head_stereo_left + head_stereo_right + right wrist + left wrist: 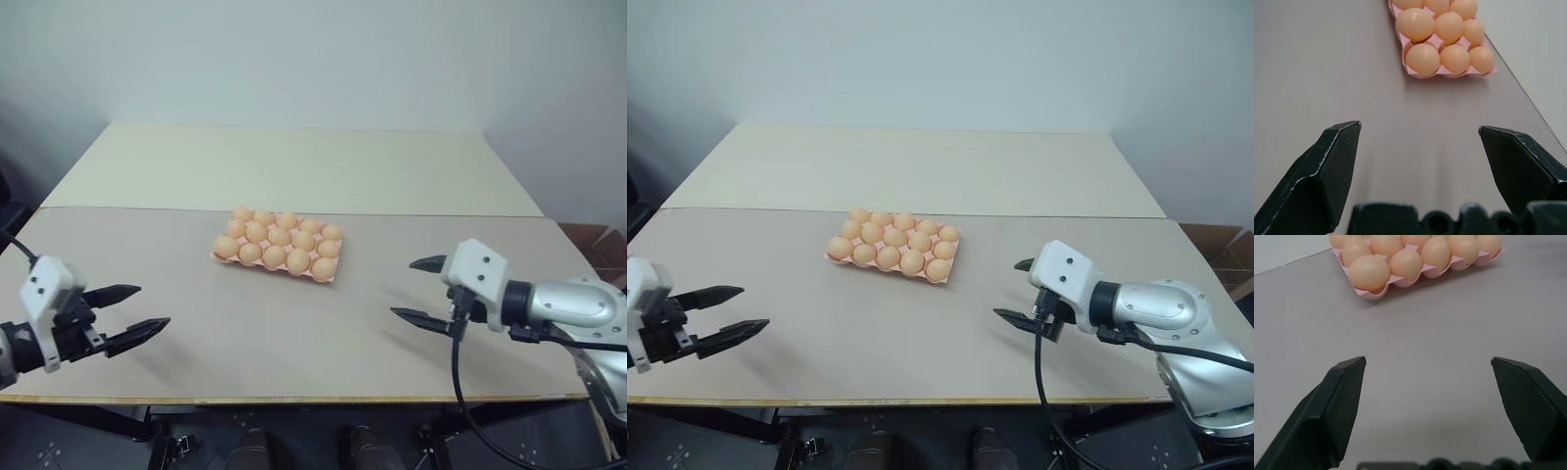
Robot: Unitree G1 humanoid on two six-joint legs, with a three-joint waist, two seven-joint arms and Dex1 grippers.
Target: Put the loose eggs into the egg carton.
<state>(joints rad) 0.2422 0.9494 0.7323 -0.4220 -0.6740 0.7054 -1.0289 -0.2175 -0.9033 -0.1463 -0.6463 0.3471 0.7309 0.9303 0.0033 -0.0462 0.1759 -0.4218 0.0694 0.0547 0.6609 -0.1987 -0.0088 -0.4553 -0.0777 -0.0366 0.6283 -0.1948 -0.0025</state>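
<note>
The pale pink egg carton [217, 258] lies flat at the middle of the table, its cups filled with several orange-tan eggs [280, 236]. Every egg I see sits in a cup; loose eggs are out of view. My left gripper [154, 305] hovers open near the table's front left edge, pointing toward the carton from well short of it, with nothing between its fingers. My right gripper [402, 287] is open and empty at the front right, also aimed at the carton. In the wrist views the carton [1376, 294] [1405, 68] lies beyond the spread fingertips.
The tan table top [294, 333] meets a lighter cream table [294, 166] behind it, with a seam just beyond the carton. A white wall stands at the back. A black cable [456, 382] hangs from my right wrist over the front edge.
</note>
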